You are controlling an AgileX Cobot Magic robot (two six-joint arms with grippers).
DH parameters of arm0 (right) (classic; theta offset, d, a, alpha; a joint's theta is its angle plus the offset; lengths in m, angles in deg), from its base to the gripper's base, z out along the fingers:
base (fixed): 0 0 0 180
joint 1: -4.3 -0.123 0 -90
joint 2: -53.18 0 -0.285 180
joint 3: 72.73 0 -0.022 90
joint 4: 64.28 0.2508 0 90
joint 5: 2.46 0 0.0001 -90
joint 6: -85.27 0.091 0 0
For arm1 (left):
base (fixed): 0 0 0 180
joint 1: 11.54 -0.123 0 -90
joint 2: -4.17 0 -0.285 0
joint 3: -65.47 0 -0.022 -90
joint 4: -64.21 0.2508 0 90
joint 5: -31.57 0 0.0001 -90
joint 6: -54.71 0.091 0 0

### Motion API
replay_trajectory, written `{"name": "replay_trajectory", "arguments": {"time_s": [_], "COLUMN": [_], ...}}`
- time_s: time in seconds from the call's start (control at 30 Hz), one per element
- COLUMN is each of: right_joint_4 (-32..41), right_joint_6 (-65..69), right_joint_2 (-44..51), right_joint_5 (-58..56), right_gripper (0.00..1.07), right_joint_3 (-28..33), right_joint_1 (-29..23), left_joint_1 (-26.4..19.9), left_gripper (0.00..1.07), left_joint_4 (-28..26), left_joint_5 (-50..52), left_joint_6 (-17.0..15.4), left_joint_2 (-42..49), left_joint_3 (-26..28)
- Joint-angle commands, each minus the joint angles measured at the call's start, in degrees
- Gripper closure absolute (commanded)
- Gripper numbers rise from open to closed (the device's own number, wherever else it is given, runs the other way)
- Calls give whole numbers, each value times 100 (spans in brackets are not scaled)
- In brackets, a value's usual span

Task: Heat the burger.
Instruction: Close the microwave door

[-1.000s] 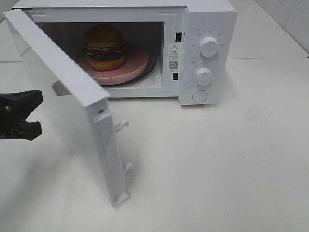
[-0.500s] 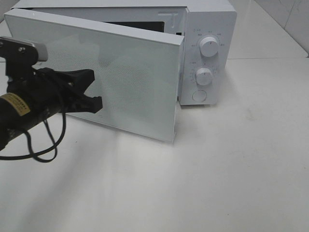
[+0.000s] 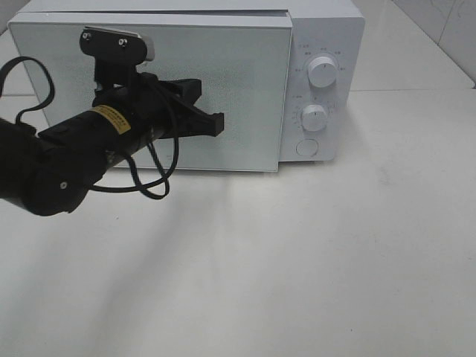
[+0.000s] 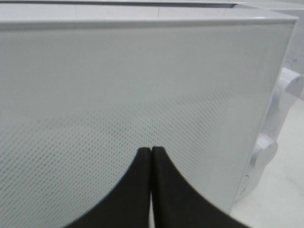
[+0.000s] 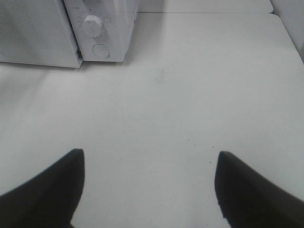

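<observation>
My left gripper (image 3: 217, 123), jaws pressed together and empty, sits just in front of the white microwave's (image 3: 331, 30) nearly closed door (image 3: 245, 67). My right gripper (image 5: 149, 156) hangs wide open over the table (image 5: 190, 95) near the microwave. The burger is hidden from sight.

Bright, diffuse light from above flattens the white table (image 3: 335, 260) and microwave (image 3: 327, 37) into near-glare; my left arm (image 3: 67, 163) throws a faint grey shadow across the tabletop. Up close, the door mesh (image 4: 142, 109) reads crisp, the knobs (image 4: 289, 85) beyond it wash out to white, my left fingertips (image 4: 164, 190) look soft-edged, my right fingers (image 5: 42, 194) black and blurred.
</observation>
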Motion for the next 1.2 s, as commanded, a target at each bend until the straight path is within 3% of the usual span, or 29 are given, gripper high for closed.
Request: {"name": "replay_trajectory", "arguments": {"time_s": [0.03, 0.37, 0.53, 0.87, 1.2], "right_joint_4": [-11, -11, -11, -11, -11], "right_joint_6": [-69, -69, -69, -69, -69], "right_joint_2": [155, 155, 155, 155, 155], "right_joint_5": [46, 46, 46, 46, 46], "right_gripper": [33, 33, 33, 33, 33], "right_joint_3": [6, 6, 6, 6, 6], "right_joint_1": [46, 46, 46, 46, 46], "left_joint_1": [115, 126, 126, 17, 63], "left_gripper": [107, 107, 107, 107, 107], "left_joint_4": [-223, -229, -413, -785, -418], "left_joint_5": [-57, -527, -653, -705, -1220], "left_joint_6": [63, 92, 298, 481, 504], "left_joint_2": [-229, -567, -842, -968, -728], "left_joint_3": [504, 1329, 1748, 1914, 1902]}}
